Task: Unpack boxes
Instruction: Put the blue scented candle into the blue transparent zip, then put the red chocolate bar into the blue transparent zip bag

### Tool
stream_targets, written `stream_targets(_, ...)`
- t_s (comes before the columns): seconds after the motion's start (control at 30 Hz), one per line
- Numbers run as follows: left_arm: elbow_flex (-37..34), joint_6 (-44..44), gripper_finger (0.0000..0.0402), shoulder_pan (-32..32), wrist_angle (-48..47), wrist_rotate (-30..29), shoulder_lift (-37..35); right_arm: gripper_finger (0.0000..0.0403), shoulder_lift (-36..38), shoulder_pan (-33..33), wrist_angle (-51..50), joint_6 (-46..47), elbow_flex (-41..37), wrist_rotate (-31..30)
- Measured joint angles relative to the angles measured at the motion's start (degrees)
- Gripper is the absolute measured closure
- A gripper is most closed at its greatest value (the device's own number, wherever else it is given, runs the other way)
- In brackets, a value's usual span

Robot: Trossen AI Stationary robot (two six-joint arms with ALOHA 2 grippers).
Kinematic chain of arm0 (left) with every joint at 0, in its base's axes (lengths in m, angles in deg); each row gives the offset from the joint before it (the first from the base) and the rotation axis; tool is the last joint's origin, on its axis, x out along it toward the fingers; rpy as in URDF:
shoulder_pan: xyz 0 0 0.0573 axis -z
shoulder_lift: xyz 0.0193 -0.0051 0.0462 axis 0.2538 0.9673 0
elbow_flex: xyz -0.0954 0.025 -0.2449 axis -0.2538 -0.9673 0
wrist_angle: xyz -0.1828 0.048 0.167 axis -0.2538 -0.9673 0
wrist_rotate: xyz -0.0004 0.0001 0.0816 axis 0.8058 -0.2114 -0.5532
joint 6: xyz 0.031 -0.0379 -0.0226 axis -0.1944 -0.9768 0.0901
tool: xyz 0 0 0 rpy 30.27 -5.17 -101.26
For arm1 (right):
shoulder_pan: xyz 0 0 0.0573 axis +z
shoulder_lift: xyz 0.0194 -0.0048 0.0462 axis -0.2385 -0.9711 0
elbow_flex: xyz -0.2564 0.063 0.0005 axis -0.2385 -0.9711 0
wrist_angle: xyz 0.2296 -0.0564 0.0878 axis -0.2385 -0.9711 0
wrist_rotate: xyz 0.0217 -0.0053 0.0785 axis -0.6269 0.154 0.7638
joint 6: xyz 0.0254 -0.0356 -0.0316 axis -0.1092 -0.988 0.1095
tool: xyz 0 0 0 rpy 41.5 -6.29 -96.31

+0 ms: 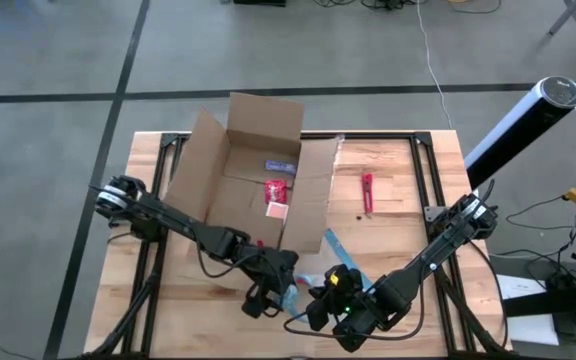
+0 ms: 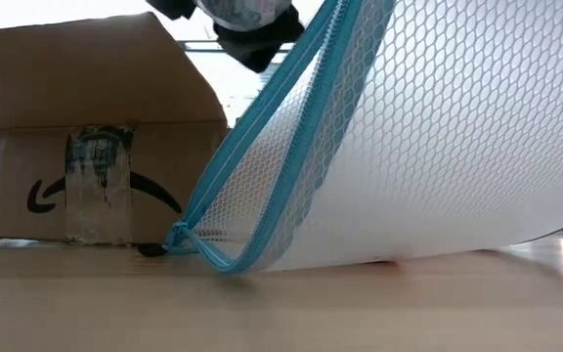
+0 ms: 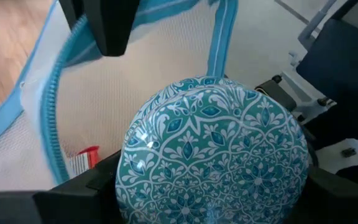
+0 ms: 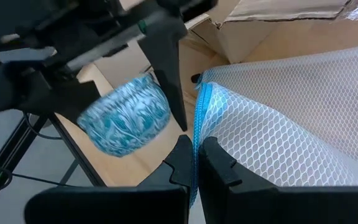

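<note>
The open brown box (image 1: 258,170) stands at the table's far middle, flaps spread, with small red items (image 1: 276,192) inside; it also shows in the low view (image 2: 96,147). Near the front edge, a white mesh pouch (image 2: 438,147) with a blue zipper edge is raised on one side. My right gripper (image 4: 196,163) is shut on that edge. My left gripper (image 1: 268,290) is beside it, shut on a teal patterned round thing (image 3: 216,155), seen too in the right wrist view (image 4: 126,124). Something red and white (image 3: 86,158) shows through the mesh. My left gripper holds the teal round thing between its two fingers (image 3: 73,193), one on each opposite side. It hangs clear of the table, beside the pouch's open zipper edge. My right gripper pinches the pouch's blue zipper edge (image 4: 197,140) between its two fingers. That edge is held up, and the mesh slopes down from it. The pouch's lower corner (image 2: 203,249) and bottom edge rest on the table.
A small red tool (image 1: 367,192) lies on the wood right of the box. A dark cylinder (image 1: 523,120) stands off the table's right far corner. The two grippers are close together near the table's front edge.
</note>
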Motion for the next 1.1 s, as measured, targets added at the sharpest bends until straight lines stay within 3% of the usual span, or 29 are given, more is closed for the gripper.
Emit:
stream_targets(0.27,0.0,0.1,0.0137,0.0,2.4,-0.3,3.3,0.0403,0.0,0.0,0.0,0.0,0.0,0.0)
stream_targets(0.6,0.0,-1.2,0.0137,0.0,3.5,-6.1,6.8,0.0403,0.0,0.0,0.0,0.0,0.0,0.0)
stream_targets(0.83,0.0,-3.7,0.0017,-0.4,3.3,-9.0,6.8,0.0403,0.0,0.0,0.0,0.0,0.0,0.0)
stream_targets(1.1,0.0,-4.6,0.0041,-0.5,-3.4,-9.0,4.4,0.0403,0.0,0.0,0.0,0.0,0.0,0.0)
